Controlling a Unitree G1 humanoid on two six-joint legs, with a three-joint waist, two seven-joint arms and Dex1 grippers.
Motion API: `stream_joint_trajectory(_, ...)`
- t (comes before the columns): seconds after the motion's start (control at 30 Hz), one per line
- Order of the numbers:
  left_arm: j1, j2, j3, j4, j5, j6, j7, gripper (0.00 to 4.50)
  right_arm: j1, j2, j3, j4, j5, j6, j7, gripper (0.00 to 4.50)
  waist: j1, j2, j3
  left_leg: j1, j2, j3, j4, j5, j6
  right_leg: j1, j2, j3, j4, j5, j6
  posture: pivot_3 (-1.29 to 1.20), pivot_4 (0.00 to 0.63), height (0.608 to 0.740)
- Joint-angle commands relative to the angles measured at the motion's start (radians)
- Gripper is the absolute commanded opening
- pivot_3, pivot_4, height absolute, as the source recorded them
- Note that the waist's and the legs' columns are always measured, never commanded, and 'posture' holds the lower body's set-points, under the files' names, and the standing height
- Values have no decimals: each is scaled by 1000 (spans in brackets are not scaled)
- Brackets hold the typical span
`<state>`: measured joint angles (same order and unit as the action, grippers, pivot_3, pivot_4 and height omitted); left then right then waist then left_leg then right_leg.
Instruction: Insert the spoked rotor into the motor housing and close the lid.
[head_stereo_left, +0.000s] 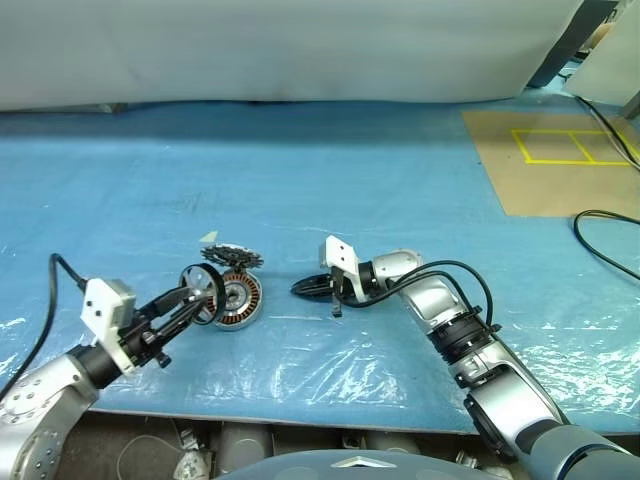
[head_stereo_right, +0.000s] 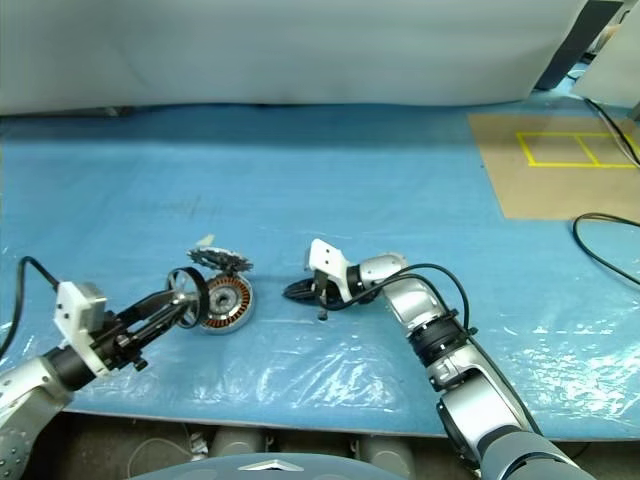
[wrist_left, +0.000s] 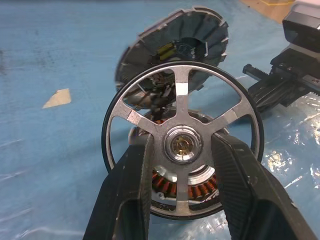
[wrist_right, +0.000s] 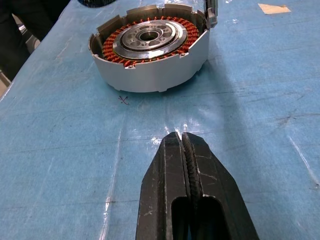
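A: On the blue sheeted table (head_stereo_left: 300, 180), action at the near edge. The left gripper (wrist_left: 182, 150) has the spoked rotor (wrist_left: 182, 145) clamped at its hub, one black finger on each side, the wheel standing upright on edge with its black rim facing the camera.

B: And right behind it sits the motor housing (wrist_right: 150, 50), flat on the sheet, copper windings ringed around the silver centre. The rotor is held just beside it, on the robot's left, and whether the rim touches the housing I can't tell.

A: The lid (head_stereo_left: 232, 256)?

B: Just behind the housing, on the far side from the robot, tilted up on its notched edge. From the left wrist view it looks propped against the housing.

A: Over to the right gripper (wrist_right: 182, 137). Fingers pressed tight together, nothing between them, tips pointing at the housing from the robot's right, with a stretch of bare sheet in between.

B: Small extras: a pale scrap of tape (wrist_left: 56, 98) on the sheet beyond the lid, and well off at the far right a brown board (head_stereo_left: 555, 160) marked with yellow lines, a black cable (head_stereo_left: 605, 240) curling near it.
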<state>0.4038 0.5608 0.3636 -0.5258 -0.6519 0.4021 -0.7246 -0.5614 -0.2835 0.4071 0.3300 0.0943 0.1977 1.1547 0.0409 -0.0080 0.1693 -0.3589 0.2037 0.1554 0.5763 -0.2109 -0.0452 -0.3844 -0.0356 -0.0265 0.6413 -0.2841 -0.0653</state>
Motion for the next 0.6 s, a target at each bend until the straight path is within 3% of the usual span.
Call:
stream_joint_trajectory(0.03,-18,-5,-12,-33,-2,-2,19,1794,-1,-5,1,-47,-1,0,6,0,0,0,0,0,0,0,0,0,0,0,0,0,0,0,0,0,150,740)
stream_joint_trajectory(0.6,-3,-20,-54,-2,53,-17,18,1794,2,-2,0,-48,-12,0,-2,0,-1,0,0,0,0,0,0,0,0,0,0,0,1,0,0,0,150,740)
